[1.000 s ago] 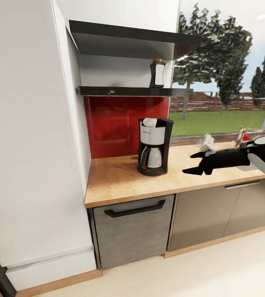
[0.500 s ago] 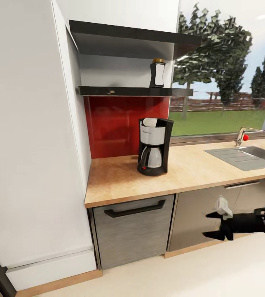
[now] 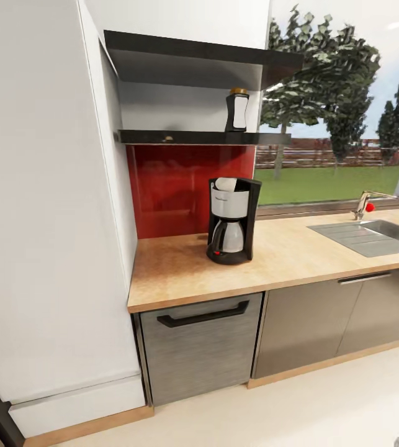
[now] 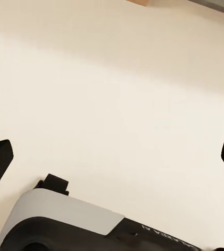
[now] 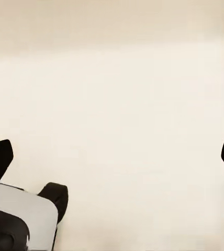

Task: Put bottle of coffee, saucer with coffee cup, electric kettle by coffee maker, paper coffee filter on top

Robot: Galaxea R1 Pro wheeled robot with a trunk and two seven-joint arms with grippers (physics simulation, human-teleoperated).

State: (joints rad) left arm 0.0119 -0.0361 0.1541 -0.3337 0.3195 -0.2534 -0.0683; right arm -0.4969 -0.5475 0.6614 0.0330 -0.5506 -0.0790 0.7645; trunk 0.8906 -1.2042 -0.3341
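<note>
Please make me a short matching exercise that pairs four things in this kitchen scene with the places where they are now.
Things:
1. bottle of coffee
2. coffee maker
3. paper coffee filter
4. faucet

Places:
A. on the countertop, in front of the red backsplash
B. on the dark shelf above the backsplash
C. by the sink, under the window
D. on top of the coffee maker

Pairs: 1-B, 2-A, 3-D, 4-C
</note>
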